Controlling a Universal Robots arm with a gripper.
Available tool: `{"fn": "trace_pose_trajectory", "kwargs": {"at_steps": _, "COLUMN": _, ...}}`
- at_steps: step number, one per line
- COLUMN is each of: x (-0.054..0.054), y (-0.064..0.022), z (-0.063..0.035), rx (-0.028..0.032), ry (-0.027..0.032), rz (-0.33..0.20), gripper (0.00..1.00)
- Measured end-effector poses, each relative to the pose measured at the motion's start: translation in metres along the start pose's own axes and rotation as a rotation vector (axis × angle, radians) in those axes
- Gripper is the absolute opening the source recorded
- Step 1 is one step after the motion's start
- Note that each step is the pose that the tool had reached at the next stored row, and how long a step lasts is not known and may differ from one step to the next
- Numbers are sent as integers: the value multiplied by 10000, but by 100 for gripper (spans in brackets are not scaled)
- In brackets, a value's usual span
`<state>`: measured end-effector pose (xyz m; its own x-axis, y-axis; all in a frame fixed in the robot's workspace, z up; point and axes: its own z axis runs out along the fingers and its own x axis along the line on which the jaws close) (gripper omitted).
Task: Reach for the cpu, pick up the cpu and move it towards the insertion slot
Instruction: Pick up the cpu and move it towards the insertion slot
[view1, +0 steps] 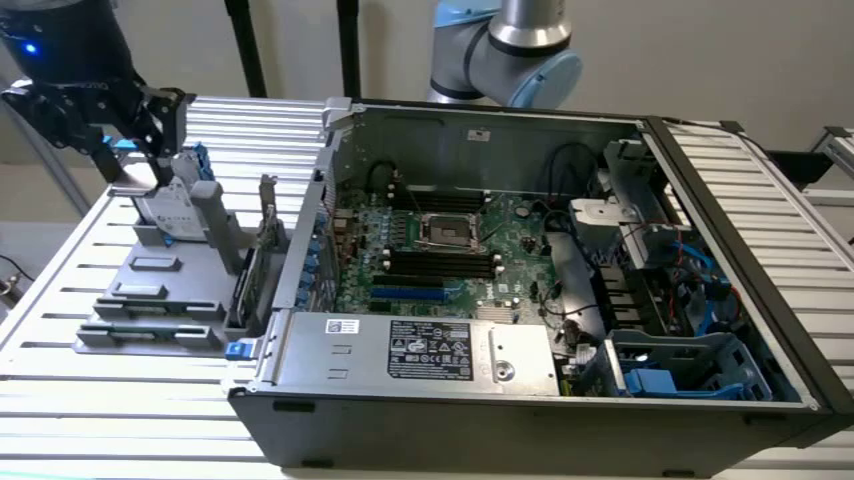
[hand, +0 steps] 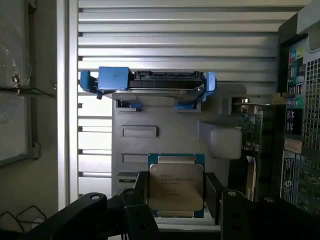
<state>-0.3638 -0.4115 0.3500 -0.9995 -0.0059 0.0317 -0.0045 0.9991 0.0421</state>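
Observation:
The cpu (hand: 176, 186), a small square chip with a silver-grey top and green edges, sits between the two black fingers (hand: 141, 192) of my gripper (hand: 177, 200), which is shut on its sides. In the exterior view my gripper (view1: 134, 150) hangs at the far left, above the grey parts holder (view1: 147, 300) and outside the computer case. The insertion slot (view1: 447, 232), a square socket with a shiny frame and dark centre, lies on the motherboard inside the open case, well off towards the exterior view's right of the gripper.
An upright silver hard drive with blue rails (view1: 180, 210) stands on the holder just below the gripper, also seen as the blue-railed drive (hand: 150, 80). The case wall (view1: 320, 180) stands between holder and motherboard. Black memory slots (view1: 434, 265) flank the socket. A slatted metal table (view1: 80, 400) carries everything.

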Motion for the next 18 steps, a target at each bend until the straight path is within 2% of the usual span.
{"fn": "trace_pose_trajectory", "kwargs": {"at_steps": 3, "x": -134, "y": 3, "z": -79, "rx": -3, "ry": 3, "rz": 0, "gripper": 55}}
{"fn": "trace_pose_trajectory", "kwargs": {"at_steps": 18, "x": -809, "y": 8, "z": -289, "rx": -5, "ry": 3, "rz": 1, "gripper": 55}}
